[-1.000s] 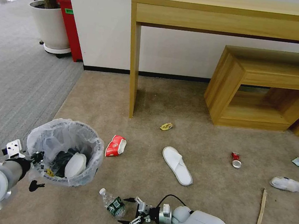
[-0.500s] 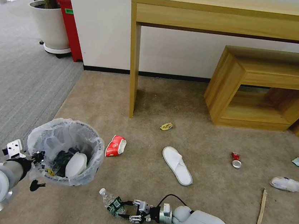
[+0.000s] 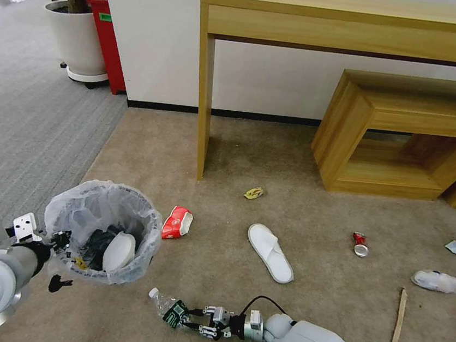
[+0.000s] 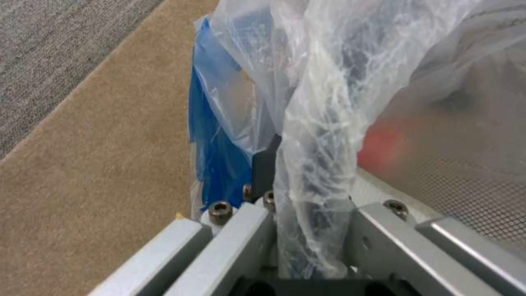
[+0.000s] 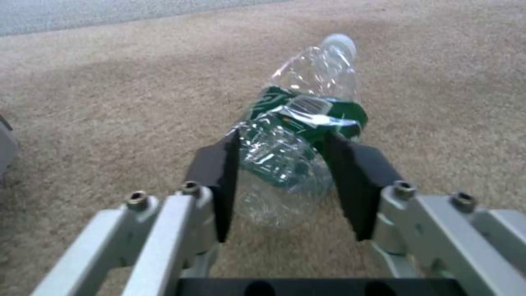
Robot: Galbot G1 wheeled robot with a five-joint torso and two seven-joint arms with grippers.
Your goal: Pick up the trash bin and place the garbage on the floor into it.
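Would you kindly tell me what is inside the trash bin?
Inside the trash bin: a white slipper leaning on dark litter and a small yellow scrap. Anything beneath them is covered.

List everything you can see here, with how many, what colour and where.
trash bin: 1, dark, white liner, held off beige carpet
crushed bottle: 1, clear, green label, in right gripper
carton: 1, red-white, beside bin
slipper: 1, white, mid-carpet
wrapper: 1, yellow, near table leg
can: 1, red, right of slipper
stick: 1, wooden, right
table: 1, wood, by wall
left gripper: clamped on bin rim
right gripper: shut on bottle
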